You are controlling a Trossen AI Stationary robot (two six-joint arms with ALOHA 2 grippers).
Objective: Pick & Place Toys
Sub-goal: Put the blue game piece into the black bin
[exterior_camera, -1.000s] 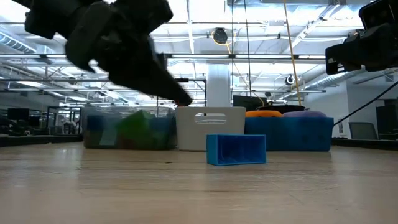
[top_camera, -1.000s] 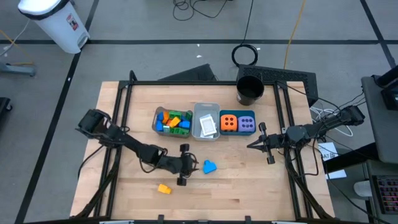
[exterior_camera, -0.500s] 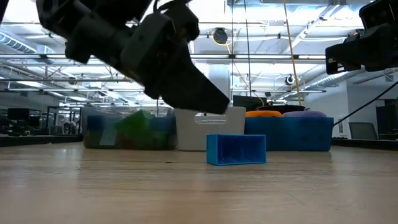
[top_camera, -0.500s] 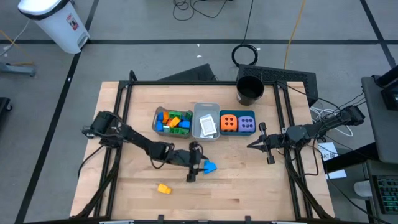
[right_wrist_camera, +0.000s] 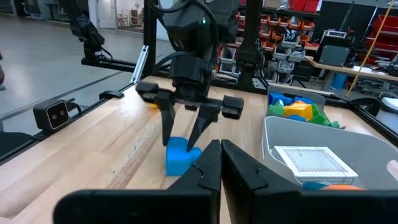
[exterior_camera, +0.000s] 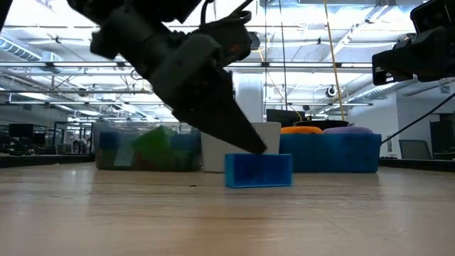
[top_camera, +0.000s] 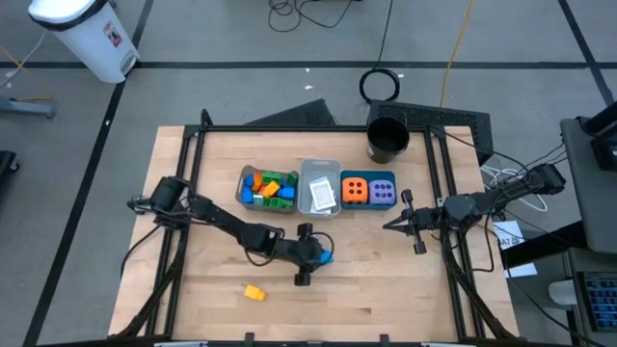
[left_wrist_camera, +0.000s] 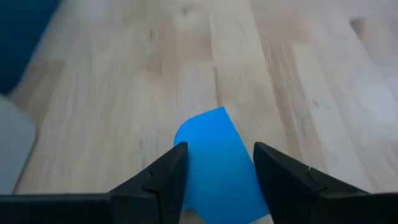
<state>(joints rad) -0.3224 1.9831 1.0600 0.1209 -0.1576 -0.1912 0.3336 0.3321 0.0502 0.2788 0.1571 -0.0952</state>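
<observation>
Blue brick (top_camera: pixel 325 257) on wooden table (top_camera: pixel 386 289), open-plan workshop behind

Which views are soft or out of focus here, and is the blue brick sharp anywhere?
Low view: left hand looms dark and blurred; blue brick fairly crisp. Left wrist view: brick and fingers soft, too close. Right wrist view: brick reasonably sharp; own fingers blurred.

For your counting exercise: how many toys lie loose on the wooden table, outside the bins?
2. A blue brick lies in front of the bins, between the left gripper's jaws. A yellow brick lies nearer the table's front edge, to its left.
</observation>
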